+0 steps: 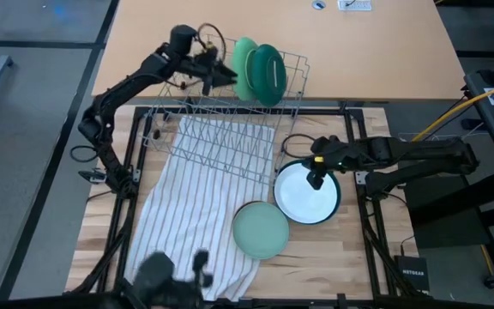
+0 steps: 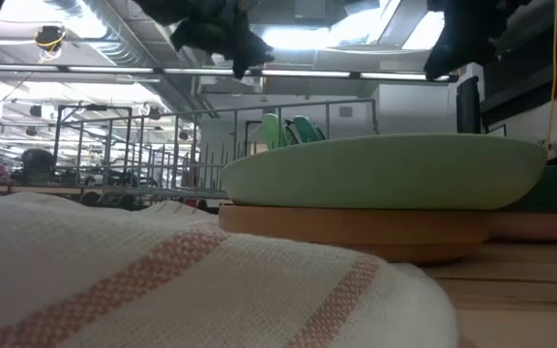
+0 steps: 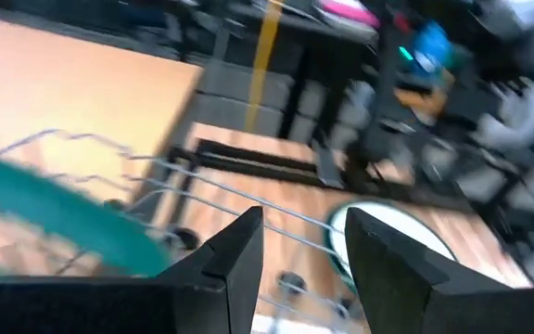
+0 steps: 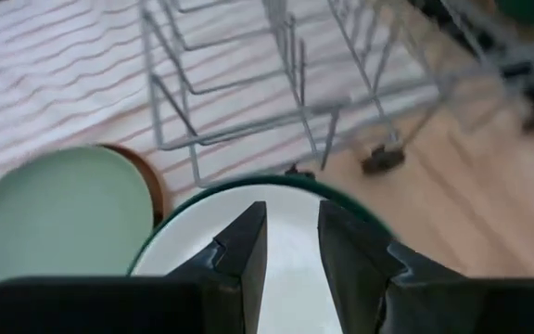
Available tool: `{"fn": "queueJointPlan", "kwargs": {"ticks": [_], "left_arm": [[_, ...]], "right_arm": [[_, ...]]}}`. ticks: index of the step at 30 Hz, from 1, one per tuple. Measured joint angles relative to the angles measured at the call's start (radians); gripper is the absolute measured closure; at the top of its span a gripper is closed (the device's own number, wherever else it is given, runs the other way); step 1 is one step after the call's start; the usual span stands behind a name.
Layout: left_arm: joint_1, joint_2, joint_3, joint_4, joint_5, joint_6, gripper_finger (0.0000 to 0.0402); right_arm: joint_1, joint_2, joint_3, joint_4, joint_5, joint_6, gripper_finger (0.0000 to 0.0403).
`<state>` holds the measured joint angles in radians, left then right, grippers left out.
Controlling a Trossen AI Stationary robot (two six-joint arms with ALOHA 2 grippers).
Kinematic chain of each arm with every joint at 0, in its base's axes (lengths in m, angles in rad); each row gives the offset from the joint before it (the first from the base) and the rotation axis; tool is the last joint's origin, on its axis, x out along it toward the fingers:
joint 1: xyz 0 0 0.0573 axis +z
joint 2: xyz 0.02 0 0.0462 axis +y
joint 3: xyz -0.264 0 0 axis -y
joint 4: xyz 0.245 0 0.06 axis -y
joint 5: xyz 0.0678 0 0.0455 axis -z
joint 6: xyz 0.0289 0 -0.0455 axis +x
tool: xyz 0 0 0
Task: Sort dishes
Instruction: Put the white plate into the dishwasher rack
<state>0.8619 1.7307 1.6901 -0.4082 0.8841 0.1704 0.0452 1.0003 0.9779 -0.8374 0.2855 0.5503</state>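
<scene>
A light green plate [image 1: 245, 67] and a dark green plate [image 1: 268, 75] stand on edge in the far end of the grey wire rack [image 1: 230, 137]. My left gripper [image 1: 219, 75] is open and empty just left of them; the dark green plate also shows in the left wrist view [image 3: 54, 213]. A white plate with a dark rim [image 1: 307, 196] lies flat on the table. My right gripper [image 1: 317, 178] hovers above it, fingers a little apart, empty [image 4: 290, 246]. A pale mint plate [image 1: 260, 229] lies on a brown plate [image 2: 356, 227].
The white striped cloth [image 1: 187, 215] lies under the rack and runs to the table's near edge. The rack's wires [image 4: 295, 93] stand just beyond the white plate. Bare wood lies right of the plates [image 1: 350, 249].
</scene>
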Motion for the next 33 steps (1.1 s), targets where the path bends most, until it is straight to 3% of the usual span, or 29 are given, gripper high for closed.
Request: {"fn": "queueJointPlan", "kwargs": {"ticks": [8, 13, 18, 22, 33], "left_arm": [[-0.216, -0.008, 0.0, -0.197, -0.013, 0.23, 0.0258], [-0.371, -0.003, -0.001, -0.228, -0.108, 0.319, 0.0258], [-0.515, 0.0, -0.001, -0.231, -0.29, 0.45, 0.0258], [-0.599, 0.024, -0.001, -0.236, -0.38, 0.492, 0.0258], [-0.668, 0.162, -0.001, -0.241, -0.404, 0.504, 0.0258]], "right_arm": [[0.0, 0.043, 0.0, -0.216, -0.017, 0.423, 0.03], [0.0, 0.05, 0.0, -0.38, -0.018, 0.609, 0.03], [0.0, 0.05, 0.0, -0.392, -0.018, 0.642, 0.03], [0.0, 0.077, -0.003, -0.405, -0.018, 0.642, 0.03], [0.0, 0.074, -0.206, -0.386, -0.162, 0.709, 0.03]]}}
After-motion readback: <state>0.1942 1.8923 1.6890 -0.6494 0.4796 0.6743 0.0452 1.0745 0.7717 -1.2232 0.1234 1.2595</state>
